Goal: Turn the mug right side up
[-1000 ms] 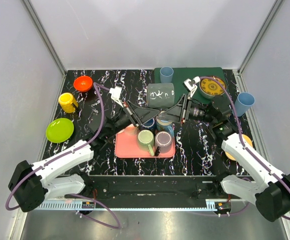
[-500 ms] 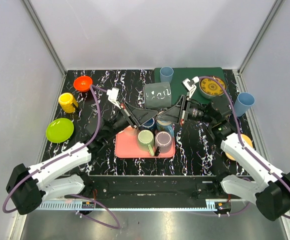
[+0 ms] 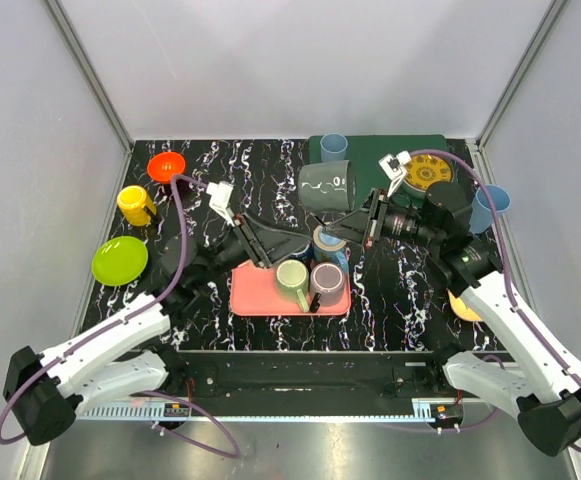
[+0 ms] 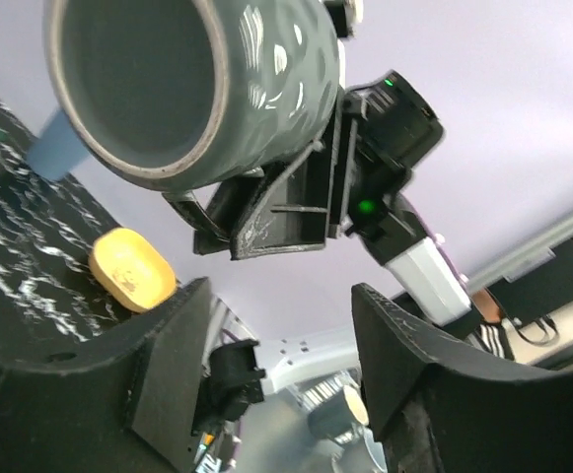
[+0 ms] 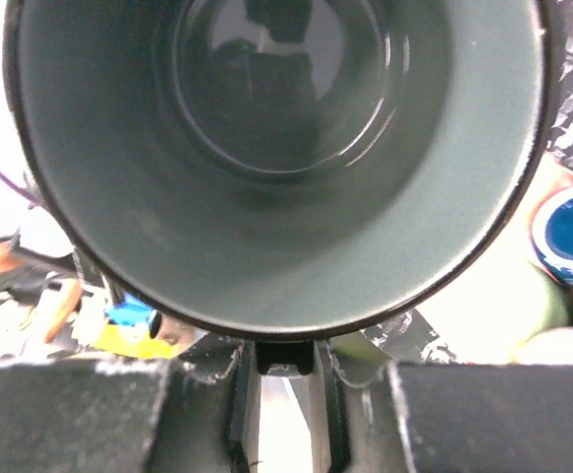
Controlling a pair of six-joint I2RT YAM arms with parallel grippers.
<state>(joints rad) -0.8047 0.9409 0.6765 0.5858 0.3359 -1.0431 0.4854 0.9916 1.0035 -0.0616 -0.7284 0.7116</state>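
The grey mug (image 3: 327, 187) hangs in the air over the middle of the table, tilted. Its open mouth faces the right wrist camera and its base the left one, as the mug (image 4: 192, 84) and mug (image 5: 276, 148) show. My right gripper (image 3: 355, 222) is shut on the mug's handle, pinched between its fingers (image 5: 242, 394) just under the rim. From the left wrist, the right gripper (image 4: 276, 212) sits below the mug. My left gripper (image 3: 292, 243) stands open with nothing in it, left of and below the mug, apart from it. Its own jaws (image 4: 281, 335) frame only background.
A pink tray (image 3: 255, 295) below holds a green mug (image 3: 292, 278) and a mauve mug (image 3: 327, 281); a blue mug (image 3: 325, 243) stands behind them. Yellow mug (image 3: 135, 205), orange bowl (image 3: 167, 166) and green plate (image 3: 120, 260) sit left. The dark green mat (image 3: 380, 150) holds a blue cup (image 3: 334, 148) and patterned plate (image 3: 428, 175).
My left gripper let go of the mug, opened and drew back to the left. My right gripper closed on the handle and now holds the mug alone, slightly turned.
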